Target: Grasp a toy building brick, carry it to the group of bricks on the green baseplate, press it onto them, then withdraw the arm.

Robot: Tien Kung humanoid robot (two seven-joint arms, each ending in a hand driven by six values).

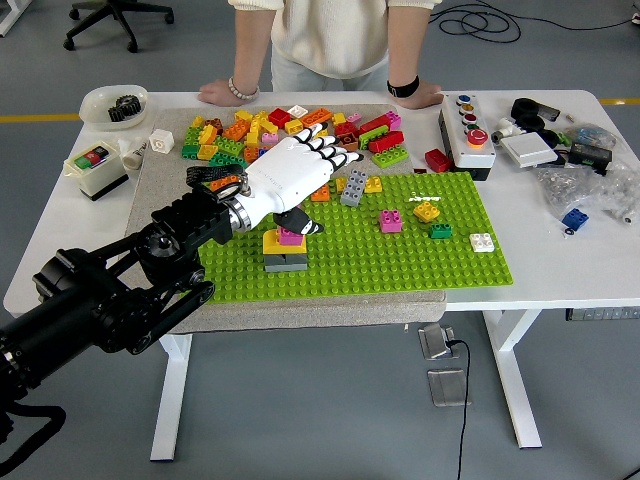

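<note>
White-shelled, the left hand (292,175) hovers flat over the far-left part of the green baseplate (400,260), fingers stretched out and holding nothing, thumb hanging just above the pink brick (290,237). That brick sits on a yellow-and-grey stack (285,253) on the baseplate. Loose bricks (290,128) lie heaped beyond. A person's hands (222,93) rest on the table's (560,270) far edge.
</note>
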